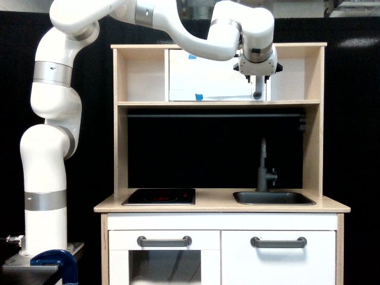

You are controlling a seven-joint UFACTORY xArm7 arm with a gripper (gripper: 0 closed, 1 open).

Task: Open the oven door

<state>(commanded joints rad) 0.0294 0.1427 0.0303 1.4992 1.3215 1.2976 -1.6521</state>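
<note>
White and wide, the rectangular oven door (217, 75) sits in the upper shelf bay of the pale wooden play kitchen (120, 148), flat and flush in its frame, with a small piece of blue tape (199, 97) near its lower edge and another at its top. Its vertical grey bar handle (257, 89) runs down the door's side on the exterior view's right. The white robot arm (50, 148) arches over the kitchen's top, and its gripper (257, 76) hangs directly in front of the upper part of that handle; whether the jaws are spread or pinching the bar cannot be told from this angle. Below, a dark grey tap (263, 172) stands behind a dark sink (273, 198), beside a black hob (159, 196).
</note>
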